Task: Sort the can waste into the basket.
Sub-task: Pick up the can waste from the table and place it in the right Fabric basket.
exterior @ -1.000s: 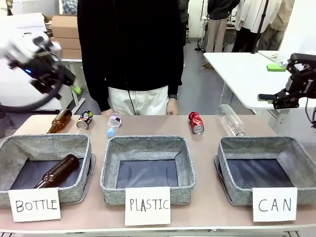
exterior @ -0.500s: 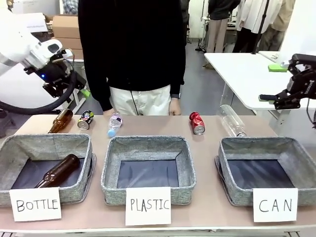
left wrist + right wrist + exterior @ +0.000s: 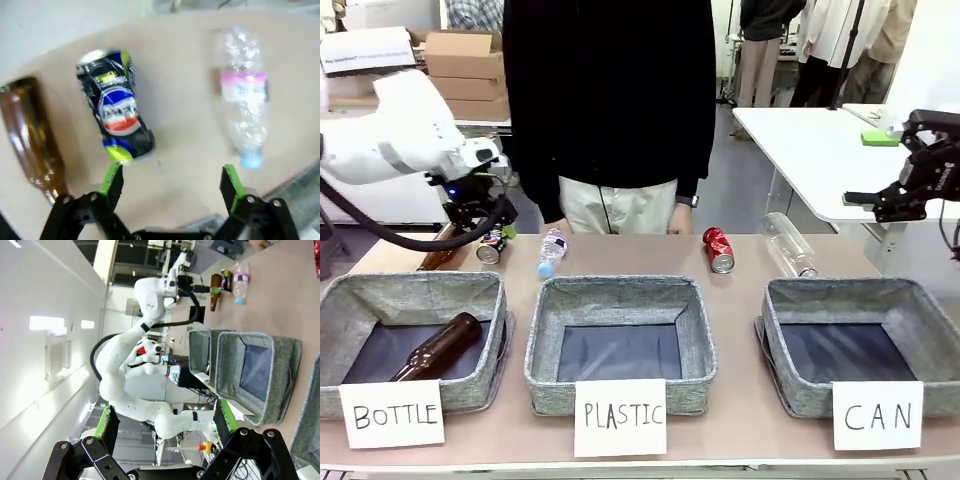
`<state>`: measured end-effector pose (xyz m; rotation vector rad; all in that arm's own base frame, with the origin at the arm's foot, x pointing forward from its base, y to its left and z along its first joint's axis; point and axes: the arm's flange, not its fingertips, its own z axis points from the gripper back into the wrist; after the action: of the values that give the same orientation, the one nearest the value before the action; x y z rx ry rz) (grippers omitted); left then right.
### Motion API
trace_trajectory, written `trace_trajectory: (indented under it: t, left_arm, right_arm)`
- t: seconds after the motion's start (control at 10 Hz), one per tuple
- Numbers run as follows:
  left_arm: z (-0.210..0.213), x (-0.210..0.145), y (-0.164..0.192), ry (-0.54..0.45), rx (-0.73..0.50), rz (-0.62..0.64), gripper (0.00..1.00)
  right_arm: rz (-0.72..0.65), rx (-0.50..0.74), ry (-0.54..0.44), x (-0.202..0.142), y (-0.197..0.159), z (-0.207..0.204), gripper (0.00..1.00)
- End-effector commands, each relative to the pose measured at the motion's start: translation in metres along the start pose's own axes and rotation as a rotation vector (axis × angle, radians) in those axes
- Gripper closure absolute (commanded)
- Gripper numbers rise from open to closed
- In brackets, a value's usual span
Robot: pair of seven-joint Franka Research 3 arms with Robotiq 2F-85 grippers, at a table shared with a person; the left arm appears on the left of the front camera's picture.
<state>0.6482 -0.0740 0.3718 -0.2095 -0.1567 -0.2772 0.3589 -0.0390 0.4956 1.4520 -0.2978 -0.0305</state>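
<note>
**A:** Front view first. Which step is in hand?

**B:** The reach, I'd judge. The left tool (image 3: 480, 218) hangs low over the far left of the table (image 3: 640, 256), just above the dark can (image 3: 492, 246). That can lies on its side between a brown bottle (image 3: 438, 250) and a small clear bottle (image 3: 550, 250). The red can (image 3: 718, 249) lies well apart, right of the middle. The CAN basket (image 3: 840, 287) at the right end holds nothing that I can see. The right tool (image 3: 880, 203) hovers beyond that basket, well above the table.

**A:** And the left wrist view?

**B:** Jaws spread wide, nothing held. The dark can sits just ahead of the green pads (image 3: 114, 177), off toward one of them rather than centred (its near end shows right by that pad). The brown bottle lies close on the can's left side.

**A:** So what does the next move call for?

**B:** Shift sideways until the can lies between the pads, go down, and close across its body without nudging the bottle. Then it is a long carry across the table, past the PLASTIC basket (image 3: 620, 288), to the one carded CAN.

**A:** Right wrist view?

**B:** That tool is wide open too, and empty. The grey baskets (image 3: 280, 347) lie well ahead of it.
</note>
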Motion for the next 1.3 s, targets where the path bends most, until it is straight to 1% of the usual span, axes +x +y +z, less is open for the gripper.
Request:
trace_trajectory:
  t: [0.0, 0.1, 0.3, 0.5, 0.6, 0.7, 1.1, 1.2]
  left_arm:
    - [0.003, 0.028, 0.008, 0.058, 0.022, 0.043, 0.00]
    - [-0.009, 0.038, 0.013, 0.066, 0.048, 0.063, 0.00]
    - [-0.025, 0.055, 0.017, 0.050, 0.070, 0.055, 0.00]
    - [-0.046, 0.065, 0.023, 0.051, 0.096, 0.077, 0.00]
    - [-0.057, 0.067, 0.025, 0.031, 0.170, 0.099, 0.00]
    - [-0.063, 0.068, 0.025, 0.041, 0.190, 0.103, 0.00]
    - [-0.074, 0.069, 0.022, 0.063, 0.164, 0.106, 0.00]
    - [-0.075, 0.068, 0.022, 0.067, 0.147, 0.102, 0.59]
  right_arm:
    - [0.028, 0.025, -0.010, 0.003, 0.001, -0.001, 0.00]
    - [0.028, 0.025, -0.010, 0.003, 0.001, -0.001, 0.00]
    - [0.028, 0.025, -0.010, 0.003, 0.001, -0.001, 0.00]
    - [0.028, 0.025, -0.010, 0.003, 0.001, -0.001, 0.00]
    - [0.028, 0.025, -0.010, 0.003, 0.001, -0.001, 0.00]
    - [0.028, 0.025, -0.010, 0.003, 0.001, -0.001, 0.00]
    - [0.028, 0.025, -0.010, 0.003, 0.001, -0.001, 0.00]
    - [0.028, 0.025, -0.010, 0.003, 0.001, -0.001, 0.00]
